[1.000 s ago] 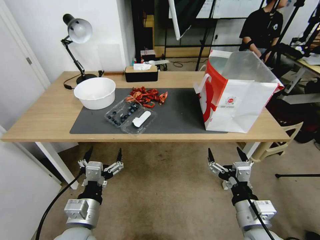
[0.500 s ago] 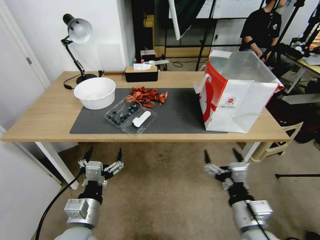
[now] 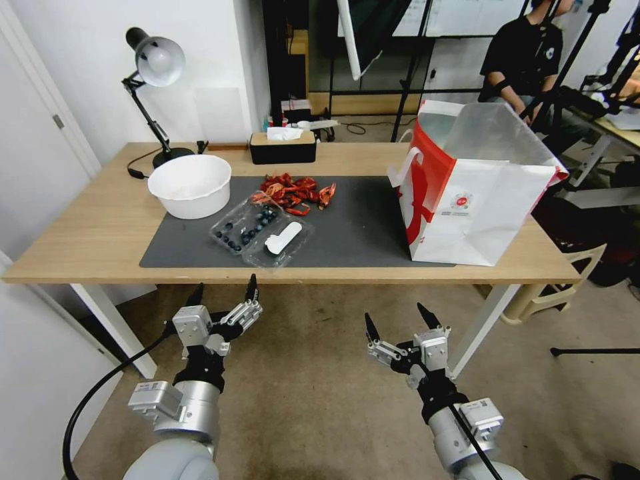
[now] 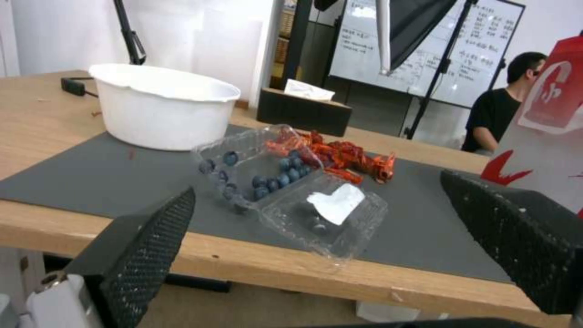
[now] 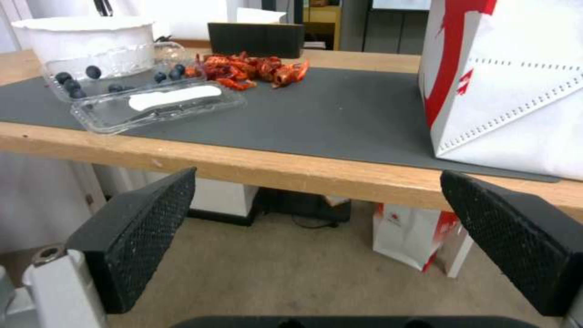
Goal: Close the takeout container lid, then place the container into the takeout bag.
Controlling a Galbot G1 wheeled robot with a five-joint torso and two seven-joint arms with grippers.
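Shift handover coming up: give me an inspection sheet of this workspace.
Surface: wooden table with grey mat.
Job's things: takeout container lying open on the mat, blueberries inside; lid flat beside it; takeout bag upright, mouth open.
Clutter: white bowl, red scraps, tissue box, desk lamp.
Grippers: left claw and right claw open, in front of the table edge.
Cables: black cable along left arm.
Surroundings: carpet floor, tripods behind.
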